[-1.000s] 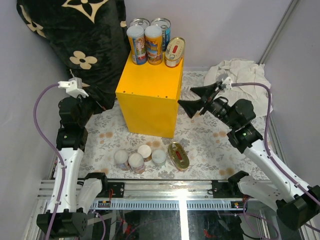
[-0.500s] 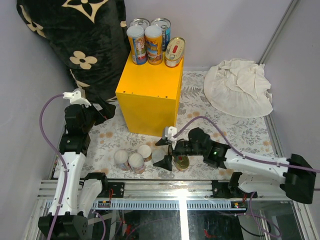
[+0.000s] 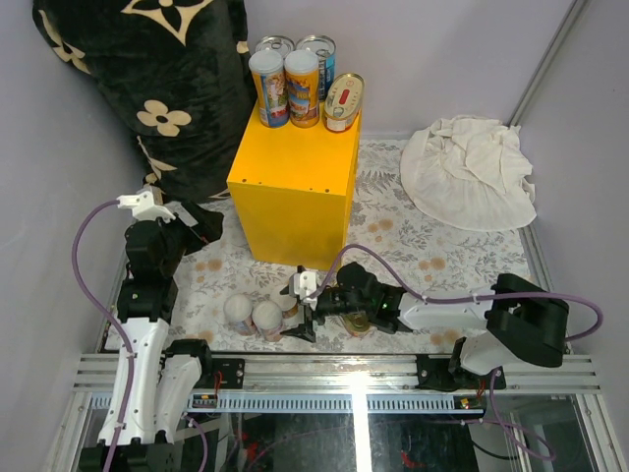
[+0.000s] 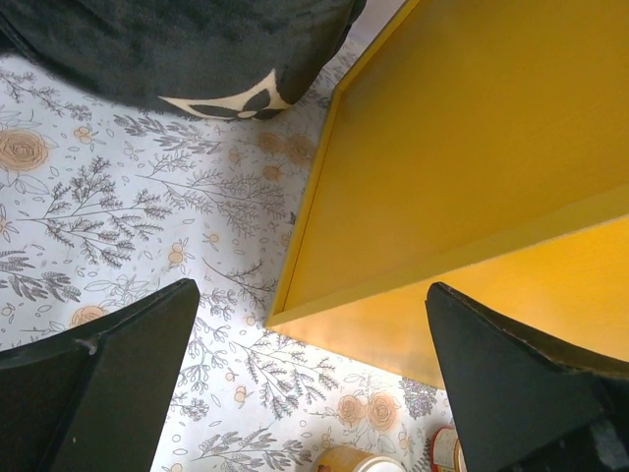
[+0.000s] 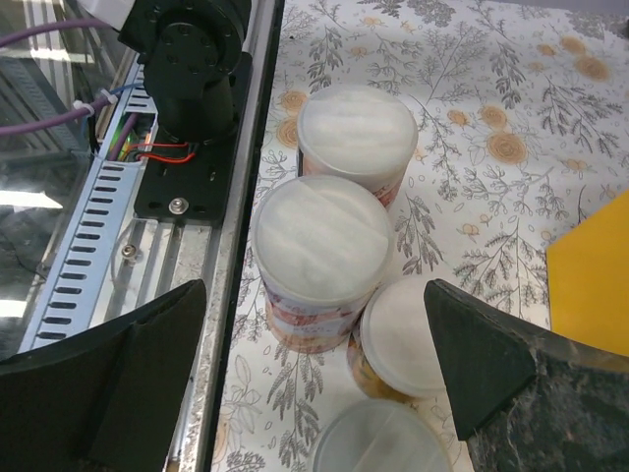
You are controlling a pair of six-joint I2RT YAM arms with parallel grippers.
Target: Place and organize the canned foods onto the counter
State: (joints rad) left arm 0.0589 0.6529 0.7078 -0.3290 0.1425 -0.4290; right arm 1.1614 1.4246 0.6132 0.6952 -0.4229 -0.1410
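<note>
Mat (image 3: 423,246) covers the table. Black flower-print cushion (image 3: 157,88) sits far left, leaning on the wall. White cloth (image 3: 472,172) is bunched far right.

Counter (image 3: 295,192) stands mid-mat w/ 5 tins on top at the far edge:
- 2 cartoon cans (image 3: 285,88) in front, side by side
- 2 tall cans (image 3: 297,44) behind them
- oval tin (image 3: 343,101) upright on edge, just right of those

L gripper (image 3: 201,221) is near the counter's left side, above the mat. Fingers spread wide, nothing between them. L wrist view shows mat and the counter's corner in the gap (image 4: 313,287).

R gripper (image 3: 307,313) is low by the near edge, pointing left, fingers spread. It's at the white-lid cans (image 3: 254,315), which are clustered upright on the mat near the front rail. R wrist view shows 4 lids (image 5: 319,241) packed together, 2 nearest the rail in line w/ the gap between the fingers (image 5: 314,285) — can't tell if anything's touching.
</note>
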